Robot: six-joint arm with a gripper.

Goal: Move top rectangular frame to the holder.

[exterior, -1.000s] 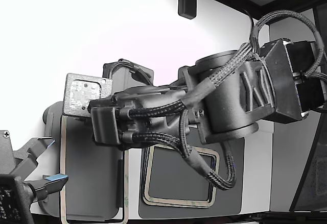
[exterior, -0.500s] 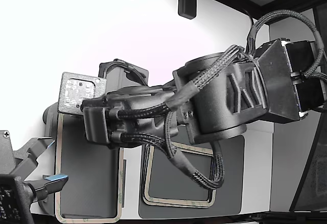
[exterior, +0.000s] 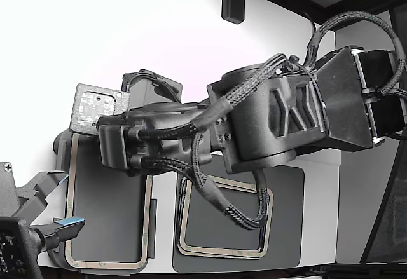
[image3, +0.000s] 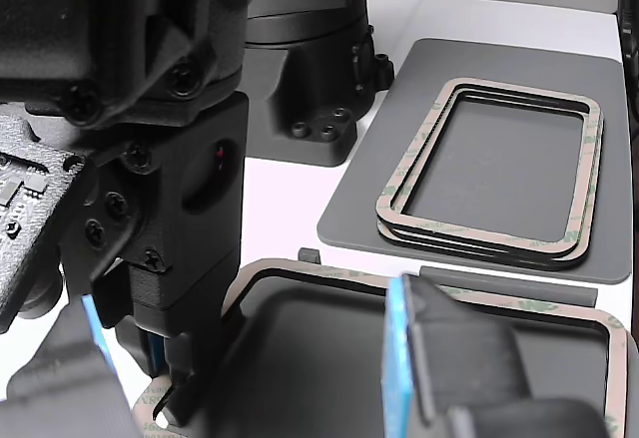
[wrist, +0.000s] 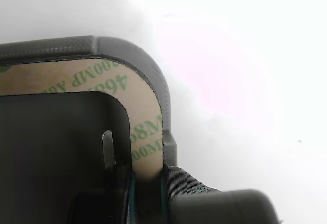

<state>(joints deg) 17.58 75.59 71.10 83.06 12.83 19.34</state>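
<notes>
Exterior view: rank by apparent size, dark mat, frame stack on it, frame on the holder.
1. dark mat, largest.
2. frame on the holder.
3. frame stack, smallest; arm hides part of both frame and stack.

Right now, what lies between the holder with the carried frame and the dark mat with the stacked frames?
In the exterior view, a bare white strip of table separates the holder from the dark mat; nothing rests on it.

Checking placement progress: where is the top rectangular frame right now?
In the exterior view the top rectangular frame sits lower left, over the holder, left of the stack of frames; the gripper grips one side.
</notes>
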